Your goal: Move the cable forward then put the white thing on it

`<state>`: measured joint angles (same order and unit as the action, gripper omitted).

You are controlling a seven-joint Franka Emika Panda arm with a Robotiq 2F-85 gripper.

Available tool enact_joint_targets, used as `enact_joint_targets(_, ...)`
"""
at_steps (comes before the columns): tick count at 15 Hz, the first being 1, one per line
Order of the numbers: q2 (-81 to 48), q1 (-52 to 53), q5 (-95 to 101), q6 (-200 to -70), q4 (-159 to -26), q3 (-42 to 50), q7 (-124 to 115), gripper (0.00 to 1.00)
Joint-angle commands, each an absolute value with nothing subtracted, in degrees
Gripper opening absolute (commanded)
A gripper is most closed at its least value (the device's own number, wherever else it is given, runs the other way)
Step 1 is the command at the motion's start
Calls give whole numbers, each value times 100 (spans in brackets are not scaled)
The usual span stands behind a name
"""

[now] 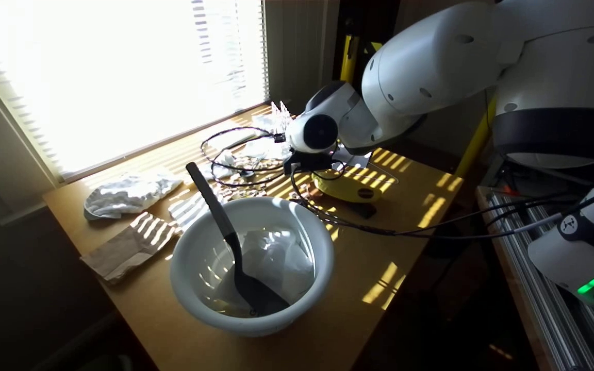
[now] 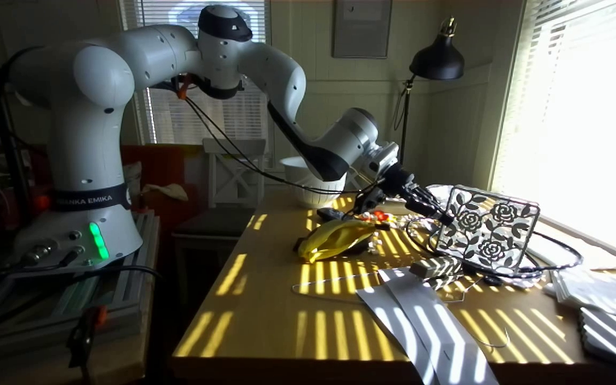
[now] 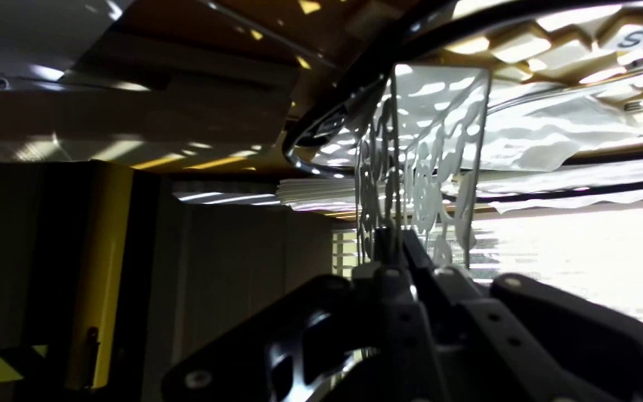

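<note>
The white thing, an openwork rose-patterned holder (image 2: 492, 248), stands slightly tilted near the window side of the table. My gripper (image 3: 398, 237) is closed on one of its thin upright edges, entering from the side, about halfway up. Black loops of the cable (image 3: 366, 64) lie around and under the holder's lower edge; I cannot tell whether the two touch. In an exterior view the cable (image 2: 579, 259) curves out beyond the holder on the window side. My own wrist largely covers the holder in an exterior view, where the cable loops show to its left.
A white bowl (image 1: 323, 257) holds a black spatula (image 1: 214, 206). Near the arm lies a yellow banana-like object (image 2: 335, 239). Paper strips (image 2: 425, 321), a grey block (image 2: 436, 266), letter tiles (image 3: 634, 36), a brown paper bag (image 1: 127, 247) and crumpled white cloth (image 1: 127, 193) surround the area.
</note>
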<state>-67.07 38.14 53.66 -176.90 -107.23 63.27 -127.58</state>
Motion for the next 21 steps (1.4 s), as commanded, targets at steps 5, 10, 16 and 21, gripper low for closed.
enact_joint_targets(5,-6452,3178,4155,-17988,-10575,5787,-13074,1)
enact_joint_targets(10,-6599,3000,2730,-18014,-10104,5389,-11899,1)
enact_joint_targets(16,-6249,3050,2048,-17297,-10063,5178,-9431,1)
enact_joint_targets(21,-6265,3135,1851,-16810,-10032,5243,-8319,1)
